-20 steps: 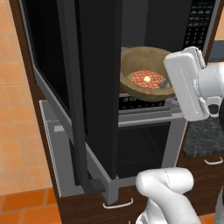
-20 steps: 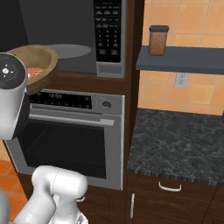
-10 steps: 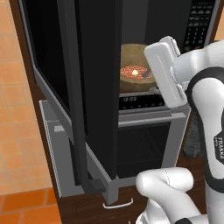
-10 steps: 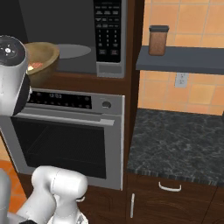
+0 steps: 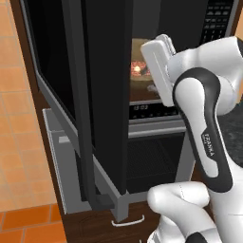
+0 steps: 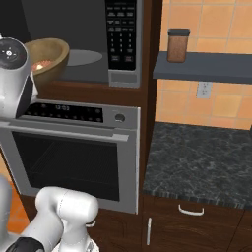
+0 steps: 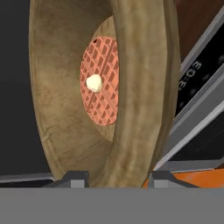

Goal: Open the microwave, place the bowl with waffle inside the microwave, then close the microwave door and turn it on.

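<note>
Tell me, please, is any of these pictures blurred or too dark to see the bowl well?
Left base view: soft and dim, the bowl sits in shadow beside the dark microwave door, half hidden by the arm. Right base view: evenly lit, bowl rim clear. Hand view: sharpest, the waffle grid is plain, though the picture is rolled sideways.

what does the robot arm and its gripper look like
The arm is glossy white with rounded, tube-like links and dark grey to black bands at the joints. One link carries small dark lettering along its side. A round grey cap with small dots sits on a joint in the right base view. The gripper has a boxy white hand and two small grey finger tips.
</note>
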